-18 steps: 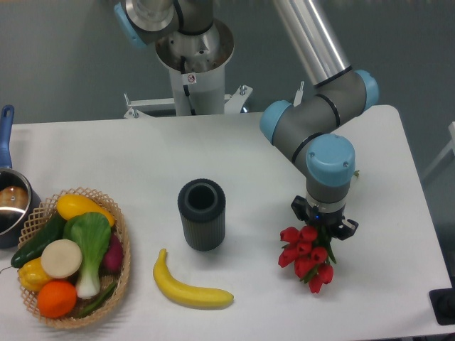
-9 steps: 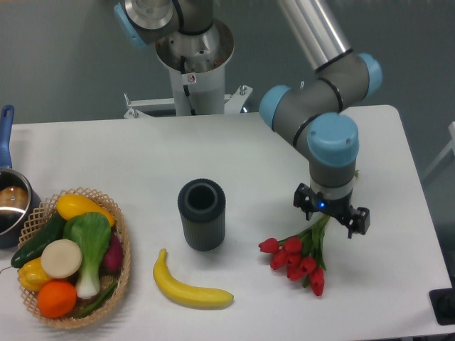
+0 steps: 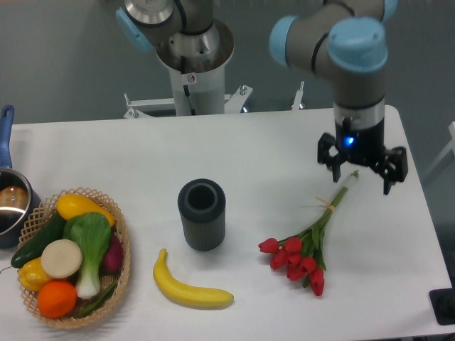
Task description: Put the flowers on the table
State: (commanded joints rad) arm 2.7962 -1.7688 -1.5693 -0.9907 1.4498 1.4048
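The flowers, a bunch of red tulips with green stems tied with thin string, lie flat on the white table at the right. The blooms point toward the front left and the stem ends toward the back right. My gripper hangs above the stem ends, raised off the table. It is open and holds nothing.
A dark ribbed cylinder vase stands upright at the centre. A banana lies in front of it. A wicker basket of vegetables and fruit sits at the front left, with a pot behind it at the left edge.
The gripper let go of the flowers, which now lie on the table. The arm rose and moved back and to the right, away from the bunch.
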